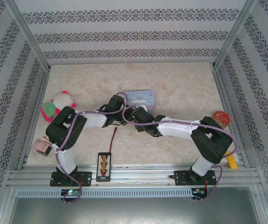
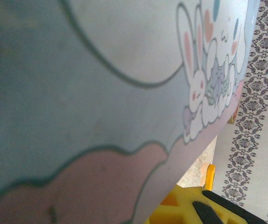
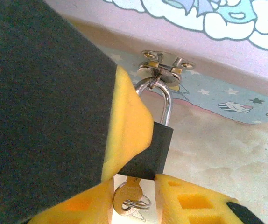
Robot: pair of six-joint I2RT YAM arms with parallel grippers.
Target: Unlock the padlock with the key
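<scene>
Padlock against right jaws, key between them

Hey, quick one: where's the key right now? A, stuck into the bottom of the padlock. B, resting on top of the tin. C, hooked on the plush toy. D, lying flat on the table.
A: the key pokes out of the underside of the padlock, which hangs by its shackle from the hasp of the tin.

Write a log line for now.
padlock: on clasp of tin | key: in padlock | right gripper: around key | left gripper: shut, at tin
</scene>
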